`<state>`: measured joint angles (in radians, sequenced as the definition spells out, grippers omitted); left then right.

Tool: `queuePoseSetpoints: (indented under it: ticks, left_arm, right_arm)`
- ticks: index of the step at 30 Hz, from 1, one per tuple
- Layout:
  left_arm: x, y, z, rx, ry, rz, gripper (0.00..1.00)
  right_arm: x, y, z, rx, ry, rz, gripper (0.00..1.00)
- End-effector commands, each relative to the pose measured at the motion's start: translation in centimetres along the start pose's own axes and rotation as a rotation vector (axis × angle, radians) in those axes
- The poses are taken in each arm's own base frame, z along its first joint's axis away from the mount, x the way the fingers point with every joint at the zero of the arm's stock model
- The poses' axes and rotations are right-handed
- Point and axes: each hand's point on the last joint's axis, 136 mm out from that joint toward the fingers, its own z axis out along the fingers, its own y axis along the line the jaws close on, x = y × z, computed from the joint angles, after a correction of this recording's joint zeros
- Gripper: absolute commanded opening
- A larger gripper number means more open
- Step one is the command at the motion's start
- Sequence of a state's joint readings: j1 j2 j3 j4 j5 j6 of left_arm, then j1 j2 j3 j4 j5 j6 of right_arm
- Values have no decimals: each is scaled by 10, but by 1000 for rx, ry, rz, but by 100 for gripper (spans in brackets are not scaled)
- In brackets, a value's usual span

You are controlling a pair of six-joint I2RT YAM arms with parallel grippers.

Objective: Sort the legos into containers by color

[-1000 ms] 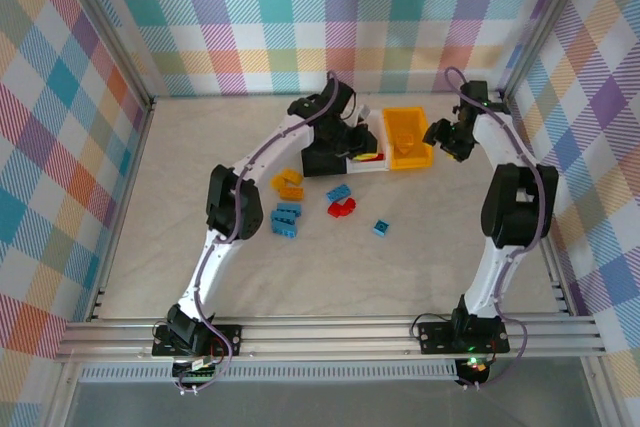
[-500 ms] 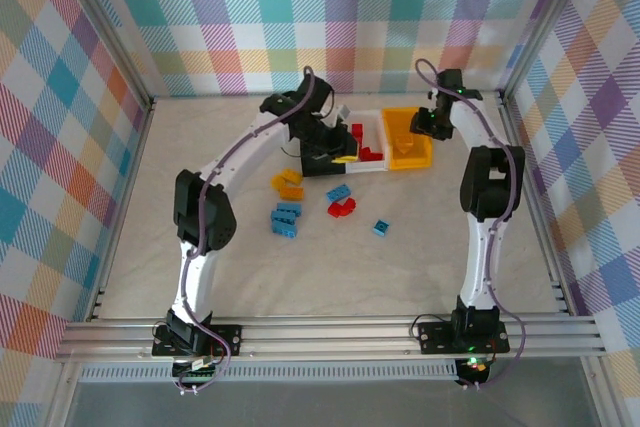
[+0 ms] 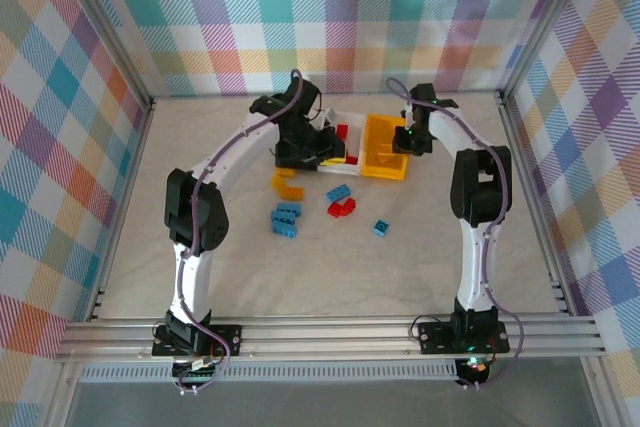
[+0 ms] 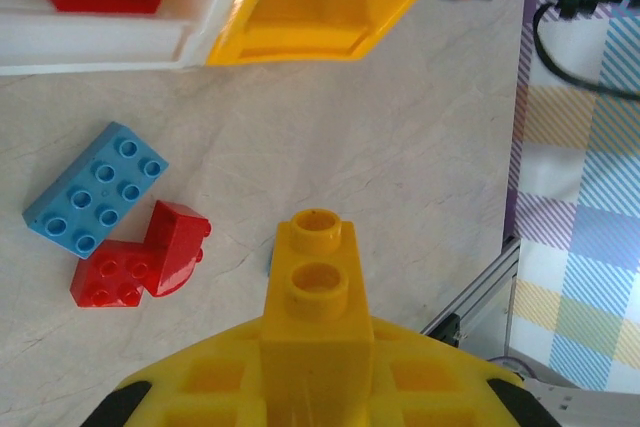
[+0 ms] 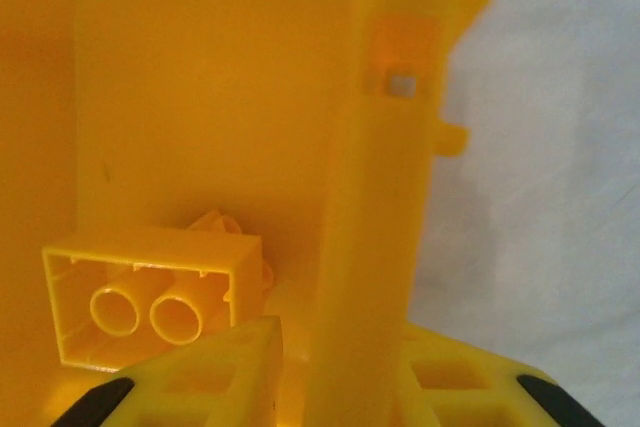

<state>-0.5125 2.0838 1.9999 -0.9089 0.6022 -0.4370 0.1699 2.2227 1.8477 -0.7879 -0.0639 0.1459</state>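
Observation:
The three joined containers stand at the back: black [image 3: 290, 157], white [image 3: 350, 118] and orange-yellow [image 3: 383, 147]. My left gripper [image 3: 335, 150] hovers by them, shut on a yellow brick [image 4: 318, 292] that sticks out past its fingers. My right gripper [image 3: 405, 140] is part open around the right wall [image 5: 385, 227] of the orange-yellow bin, one finger inside it and one outside. A yellow brick [image 5: 150, 302] lies upside down in that bin. Red bricks [image 3: 343, 134] lie in the white bin. Loose on the table are orange bricks [image 3: 288, 185], blue bricks [image 3: 338, 192] [image 3: 287, 219] [image 3: 381, 228] and red ones [image 3: 342, 208].
Checked walls and aluminium frame posts [image 3: 140, 107] enclose the table on three sides. The frame rail [image 3: 320, 332] with both arm bases runs along the near edge. Bare tabletop [image 3: 330, 277] lies between the loose bricks and the rail.
My right gripper has swung left and partly closed around the orange-yellow bin's wall. The row of bins has slid left and turned a little. My left gripper moved left with the yellow brick.

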Motion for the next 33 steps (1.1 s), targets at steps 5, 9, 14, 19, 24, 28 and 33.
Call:
queuePoseSetpoints:
  ticks: [5, 9, 14, 19, 24, 28, 33]
  left_arm:
    - [-23, -22, 4, 46, -53, 61, 0]
    - [-35, -30, 34, 57, -55, 77, 0]
    - [-51, -24, 83, 23, -61, 75, 0]
    - [-76, -10, 113, 4, -106, 49, 2]
    - [-85, -7, 124, 12, -121, 28, 34]
    - [-82, -9, 119, 1, -117, 41, 50]
    - [-79, -26, 96, 11, -129, 62, 58]
  right_arm:
    - [27, 64, -60, -138, -43, 23, 40]
    - [34, 59, -100, -145, -86, 79, 54]
    - [62, 60, -138, -175, -76, 102, 57]
    - [109, 57, -156, -190, -20, 126, 58]
    - [170, 53, -152, -173, 80, 99, 62]
    - [215, 59, -136, -171, 181, 65, 68]
    - [245, 71, -110, -140, 266, -41, 70]
